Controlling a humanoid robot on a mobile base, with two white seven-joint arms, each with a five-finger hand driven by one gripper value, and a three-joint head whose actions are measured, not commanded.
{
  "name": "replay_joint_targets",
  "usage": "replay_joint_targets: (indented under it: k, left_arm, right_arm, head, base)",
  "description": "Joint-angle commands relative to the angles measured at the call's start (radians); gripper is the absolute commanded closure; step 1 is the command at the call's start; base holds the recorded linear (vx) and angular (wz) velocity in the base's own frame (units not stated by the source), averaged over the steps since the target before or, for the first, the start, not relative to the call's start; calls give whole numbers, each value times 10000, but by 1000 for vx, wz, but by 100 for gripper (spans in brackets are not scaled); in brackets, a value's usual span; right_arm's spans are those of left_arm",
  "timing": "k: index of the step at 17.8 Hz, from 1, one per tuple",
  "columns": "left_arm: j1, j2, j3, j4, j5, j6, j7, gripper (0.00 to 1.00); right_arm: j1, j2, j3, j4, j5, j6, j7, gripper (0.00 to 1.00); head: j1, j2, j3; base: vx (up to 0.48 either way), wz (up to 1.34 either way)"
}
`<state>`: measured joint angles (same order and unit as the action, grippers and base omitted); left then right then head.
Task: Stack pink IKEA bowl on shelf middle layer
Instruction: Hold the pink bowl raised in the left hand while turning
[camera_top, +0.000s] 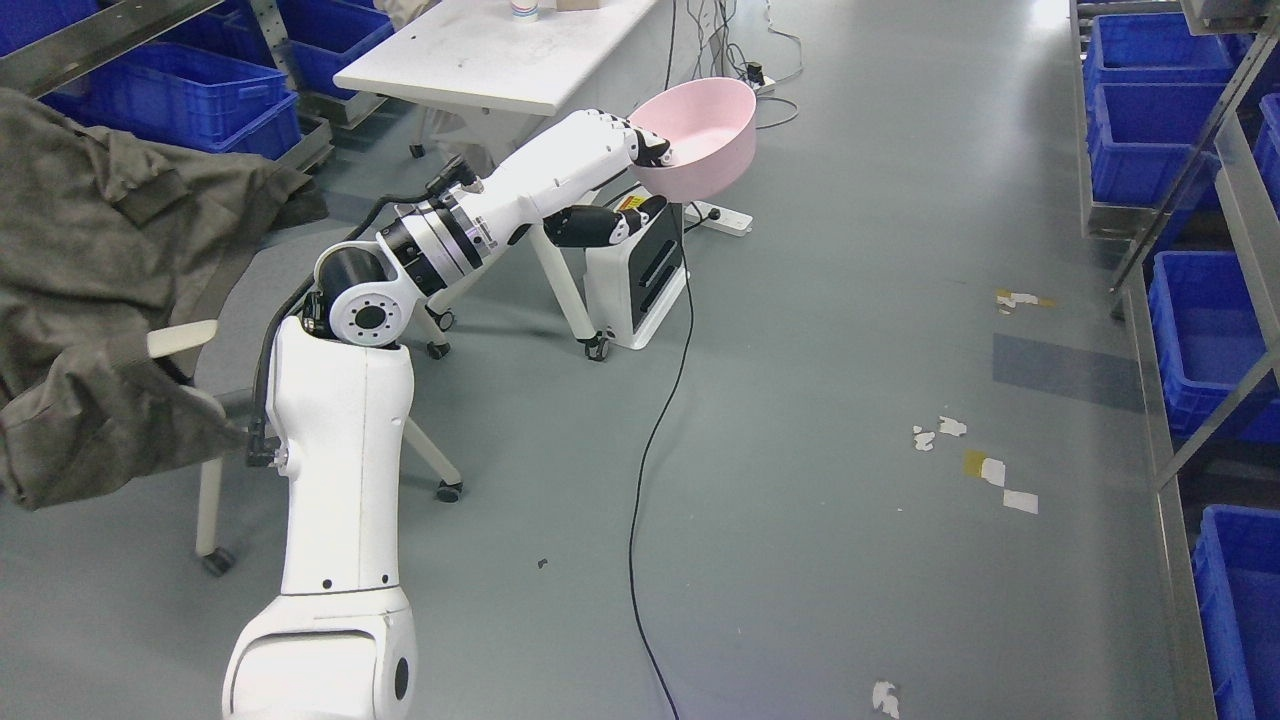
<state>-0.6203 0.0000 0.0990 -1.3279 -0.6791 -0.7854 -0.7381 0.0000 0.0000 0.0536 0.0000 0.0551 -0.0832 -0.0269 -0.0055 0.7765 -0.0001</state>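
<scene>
One Bowl in Transit, Shelf Not Yet Reached

One arm is working. From the lower left the left arm rises past a chair (215, 345) draped with an olive jacket (90, 290), and a black cable (655, 440) trails over the grey floor (800, 400) beside it. The right arm is out of sight.

Further out, the left robot hand (625, 165) grips the pink bowl (705, 140) by its near rim, fingers hooked over the edge into the hollow, thumb below against the outer wall. The bowl hangs in the air, tilted, mouth facing up and toward the arm, over a white unit (640, 280) standing on the floor. Behind it sits a white desk (500, 60).

Shelving with blue bins (1200, 340) lines the right edge, well apart from the bowl. No middle layer holding bowls is visible.

Assessment: the carry stage is in hand. A rim pinch is likely to let the bowl swing, so the swing toward the shelf should be slow, the bowl levelled before it enters the layer, and lowered squarely before release.
</scene>
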Motion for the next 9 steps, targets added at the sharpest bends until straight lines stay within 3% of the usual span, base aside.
replay_joint_targets:
  k: [1,9]
  left_arm:
    - [21,175,-223,-5,-20,0,2,97]
    - [128,175,-269,-5,-20,0,2,97]
  right_arm:
    - [230,-175,1,-175,2,4,9,0]
    - [230,-175,1,-175,2,4,9,0]
  head:
    - [0,0,0]
    - [0,1,0]
  base:
    - [303,-283]
    - [360,-383]
